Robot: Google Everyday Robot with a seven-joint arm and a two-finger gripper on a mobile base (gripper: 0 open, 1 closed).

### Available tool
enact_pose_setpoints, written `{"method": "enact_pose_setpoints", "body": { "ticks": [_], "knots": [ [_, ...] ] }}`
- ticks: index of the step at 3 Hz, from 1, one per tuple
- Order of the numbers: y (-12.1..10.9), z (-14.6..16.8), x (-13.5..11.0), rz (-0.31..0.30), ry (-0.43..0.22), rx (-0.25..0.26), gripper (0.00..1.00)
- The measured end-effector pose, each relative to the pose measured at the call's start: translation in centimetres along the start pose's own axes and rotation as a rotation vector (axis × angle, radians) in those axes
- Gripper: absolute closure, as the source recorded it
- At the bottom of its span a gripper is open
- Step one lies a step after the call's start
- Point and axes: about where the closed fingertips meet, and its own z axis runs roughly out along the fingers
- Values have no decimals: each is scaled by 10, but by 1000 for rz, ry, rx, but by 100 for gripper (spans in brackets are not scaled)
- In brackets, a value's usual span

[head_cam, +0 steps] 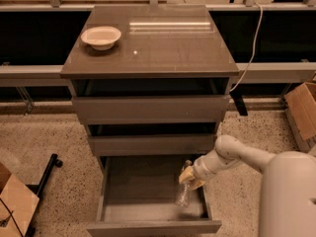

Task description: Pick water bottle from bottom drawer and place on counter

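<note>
my gripper [190,178] is low at the right side of the open grey-brown bottom drawer [133,186]. its yellowish fingers [185,174] look closed around the top part of the small clear plastic water bottle [183,196]. the bottle hangs tilted over the drawer floor, near the right wall. i think i should lift slow and straight, so it does not bump the middle drawer [153,144]. then i carry it up to the flat shiny grey-brown table [168,48], away from the white bowl [100,36].
</note>
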Motion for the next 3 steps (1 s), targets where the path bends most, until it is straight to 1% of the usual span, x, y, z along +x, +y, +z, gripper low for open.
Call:
{"method": "enact_pose_setpoints", "body": {
  "ticks": [1,2,3],
  "knots": [
    [20,-65,23,-58,-54,1,100],
    [63,-155,45,-171,-137,73,100],
    [96,-214,48,-256,-200,140,100]
  ]
}}
